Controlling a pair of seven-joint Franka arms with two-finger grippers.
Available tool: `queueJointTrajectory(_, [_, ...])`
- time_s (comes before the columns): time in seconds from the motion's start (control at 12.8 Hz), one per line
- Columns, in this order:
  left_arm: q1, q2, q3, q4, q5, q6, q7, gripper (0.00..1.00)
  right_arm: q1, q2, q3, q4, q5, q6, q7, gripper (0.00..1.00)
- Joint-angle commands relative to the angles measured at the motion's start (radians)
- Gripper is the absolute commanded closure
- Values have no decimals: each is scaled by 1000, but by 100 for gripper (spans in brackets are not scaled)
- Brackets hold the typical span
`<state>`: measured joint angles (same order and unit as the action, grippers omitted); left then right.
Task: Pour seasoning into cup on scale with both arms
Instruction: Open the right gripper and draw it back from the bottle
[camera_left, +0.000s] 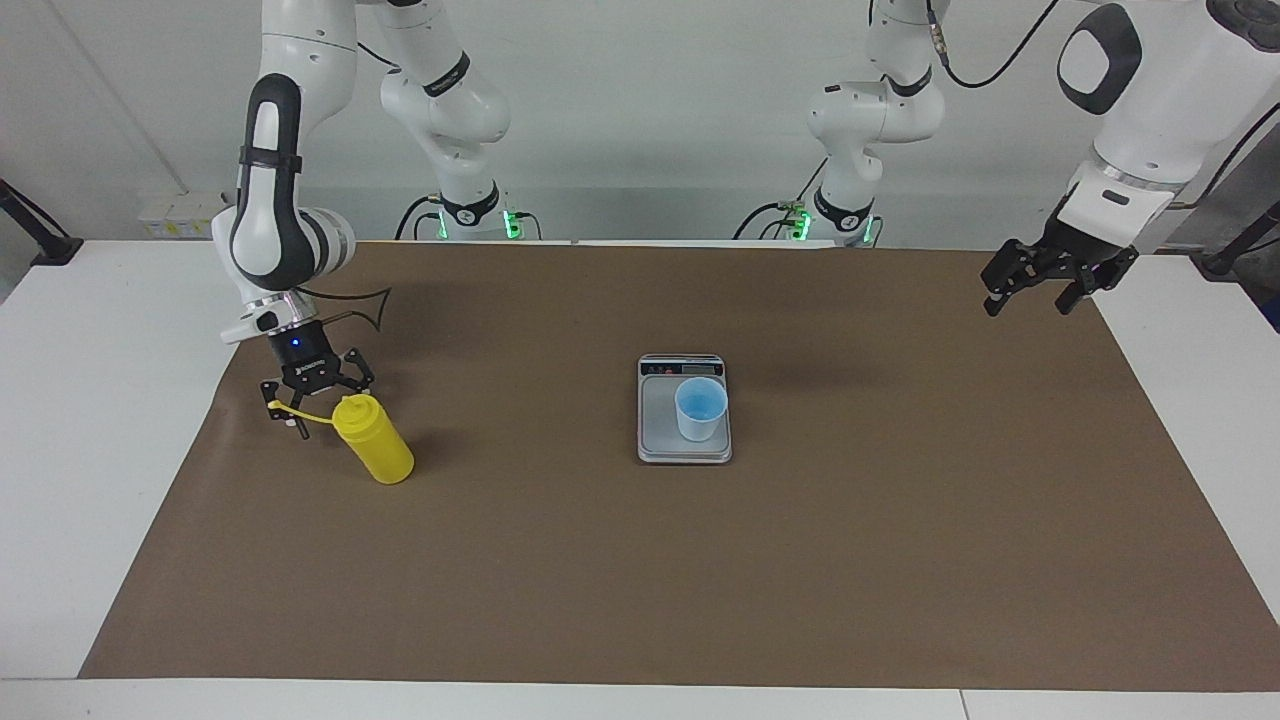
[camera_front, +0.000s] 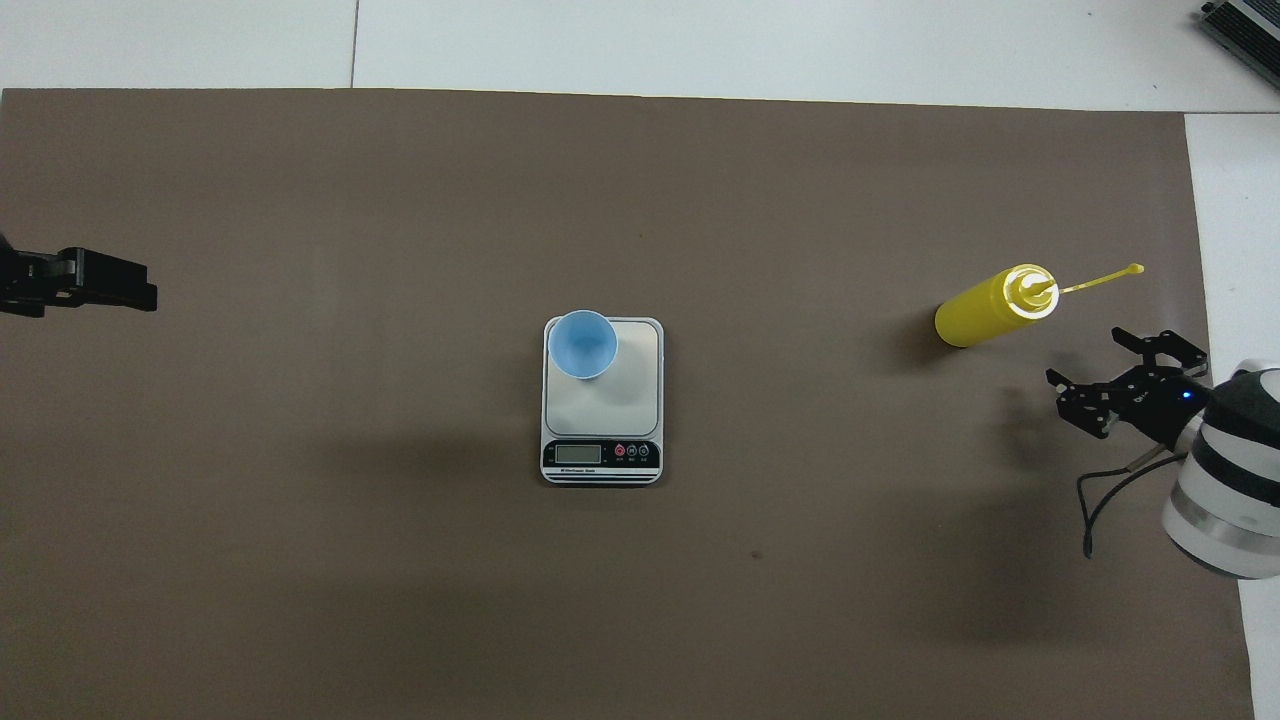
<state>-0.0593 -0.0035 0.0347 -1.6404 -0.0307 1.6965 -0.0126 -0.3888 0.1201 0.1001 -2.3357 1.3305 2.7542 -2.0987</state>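
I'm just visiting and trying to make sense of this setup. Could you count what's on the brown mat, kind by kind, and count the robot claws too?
Yellow squeeze bottle: 1
Light blue cup: 1, standing on the scale
Kitchen scale: 1
Robot claws: 2, the left claw and the right claw, both open and holding nothing
Total: 5

White table (camera_left: 100, 420) with a brown mat (camera_left: 640, 580) covering most of its top. Plain pale wall (camera_left: 650, 110) at the robots' end, even lighting.
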Motion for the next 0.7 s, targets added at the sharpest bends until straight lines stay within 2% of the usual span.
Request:
queueJointTrajectory(0.0, [3, -20, 2, -16, -14, -3, 5, 0, -13, -19, 1, 21, -33, 36, -11, 0])
queueJointTrajectory(0.31, [3, -20, 2, -16, -14, -3, 5, 0, -36, -4, 0, 125, -172, 36, -7, 0])
queueJointTrajectory(0.62, [3, -20, 2, -16, -14, -3, 5, 0, -36, -4, 0, 200, -357, 21, 118, 0])
